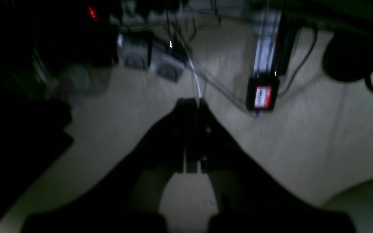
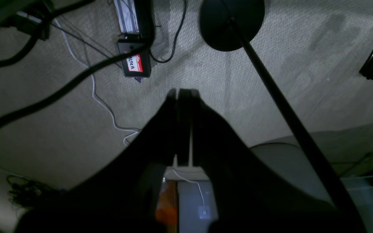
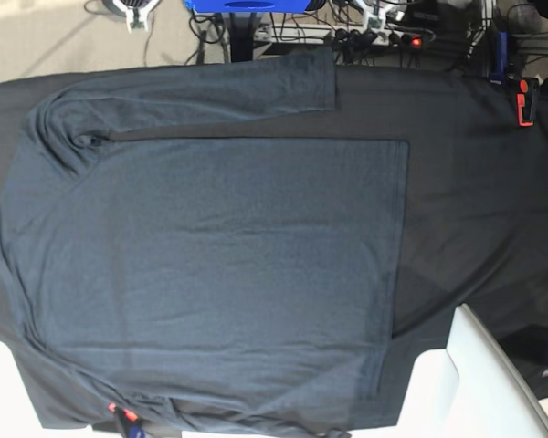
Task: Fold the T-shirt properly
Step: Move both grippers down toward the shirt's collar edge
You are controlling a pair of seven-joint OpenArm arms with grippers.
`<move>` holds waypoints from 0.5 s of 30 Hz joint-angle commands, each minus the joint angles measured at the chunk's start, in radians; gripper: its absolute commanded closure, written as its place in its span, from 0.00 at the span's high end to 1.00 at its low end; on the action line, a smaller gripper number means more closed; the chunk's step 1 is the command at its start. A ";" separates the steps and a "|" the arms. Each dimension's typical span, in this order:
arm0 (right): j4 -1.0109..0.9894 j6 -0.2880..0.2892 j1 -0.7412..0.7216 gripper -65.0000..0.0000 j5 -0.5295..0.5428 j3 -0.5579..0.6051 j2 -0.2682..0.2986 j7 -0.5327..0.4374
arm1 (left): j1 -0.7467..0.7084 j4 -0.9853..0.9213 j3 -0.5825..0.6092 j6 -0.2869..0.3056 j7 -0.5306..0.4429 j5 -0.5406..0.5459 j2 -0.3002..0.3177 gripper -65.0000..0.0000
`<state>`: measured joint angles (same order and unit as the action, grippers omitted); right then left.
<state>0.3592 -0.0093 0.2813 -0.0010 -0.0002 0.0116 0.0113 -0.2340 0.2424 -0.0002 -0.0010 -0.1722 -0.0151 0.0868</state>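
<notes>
The bench (image 3: 493, 182) was covered by a black cloth, and behind its far edge there was a beige carpet (image 3: 46, 32) with many cables and a power strip (image 3: 384, 38). A red clamp (image 3: 525, 102) held the cloth at the far right of the base view.

The T-shirt (image 3: 210, 274) lay spread flat on the bench, filling most of its left and middle part. One long sleeve (image 3: 201, 91) lay straight along the far edge, and the hem stood as a vertical line near the middle right.

Only the tips of both hands were seen at the top edge of the base view, so both were away from the T-shirt. The left hand (image 1: 191, 102) hung over the carpet, its fingers pressed together and holding nothing; a small black box with a red label (image 1: 262, 96) lay beyond it. The right hand (image 2: 183, 92) was also fully closed and empty, above the carpet near a round black stand base (image 2: 231, 22).
</notes>
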 commanded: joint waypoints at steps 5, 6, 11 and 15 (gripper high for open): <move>0.265 0.002 0.124 0.00 0.002 -0.005 0.017 0.157 | -0.143 0.153 0.001 -0.004 -0.071 0.000 0.024 0.00; 0.349 0.002 0.164 0.00 0.003 -0.005 0.020 0.186 | -0.179 0.220 -0.002 -0.004 -0.069 0.005 0.032 0.00; 0.754 0.001 0.347 0.00 0.003 -0.108 0.017 0.281 | -0.364 0.516 -0.010 -0.004 -0.065 0.042 0.067 0.00; 0.966 0.002 0.438 0.00 0.003 -0.186 0.009 0.292 | -0.479 0.731 -0.008 -0.004 -0.063 0.238 0.109 0.00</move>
<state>1.3174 -0.0025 0.7155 0.0013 -0.1837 0.0162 0.3145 -0.7025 0.9752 -0.0051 -0.0002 -0.2226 0.2363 0.1837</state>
